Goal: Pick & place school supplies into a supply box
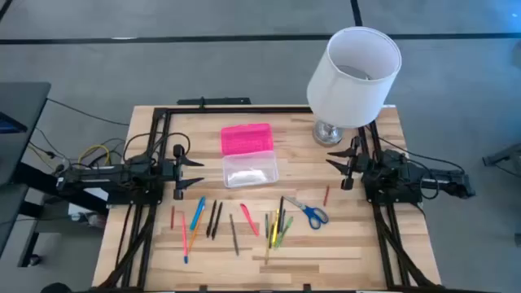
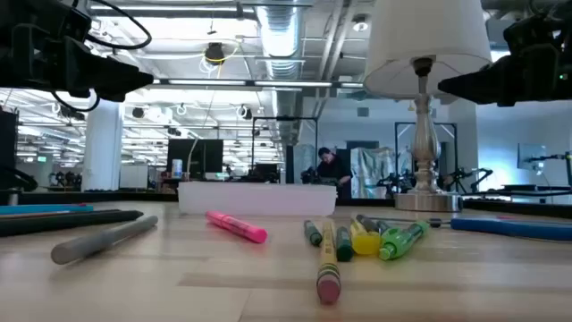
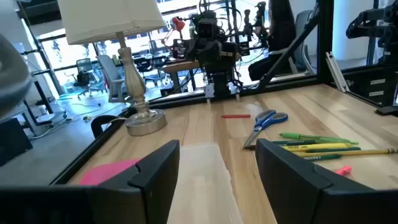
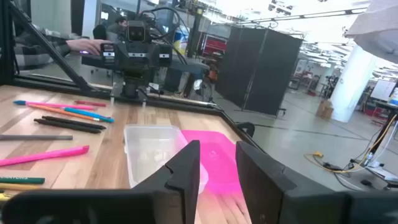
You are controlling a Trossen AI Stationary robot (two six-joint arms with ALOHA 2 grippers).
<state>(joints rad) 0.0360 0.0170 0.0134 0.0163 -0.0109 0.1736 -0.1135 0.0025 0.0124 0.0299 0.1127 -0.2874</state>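
The supply box lies open mid-table: its clear base (image 1: 250, 171) with the pink lid (image 1: 246, 138) behind it. Pens, pencils and markers (image 1: 236, 224) lie loose along the near half of the table, with blue-handled scissors (image 1: 308, 213) and a small red piece (image 1: 326, 195) to the right. My left gripper (image 1: 195, 173) hovers open at the left of the box, fingers toward it. My right gripper (image 1: 335, 163) hovers open at the right, fingers toward the box. In the left wrist view the base (image 3: 202, 174) shows between the fingers; in the right wrist view the base (image 4: 149, 149) and lid (image 4: 214, 158) show.
A white-shaded lamp (image 1: 354, 77) on a silver foot (image 1: 328, 132) stands at the far right, close to my right arm. A black frame (image 1: 220, 109) runs along the table's far and side edges. People show in the room behind the table.
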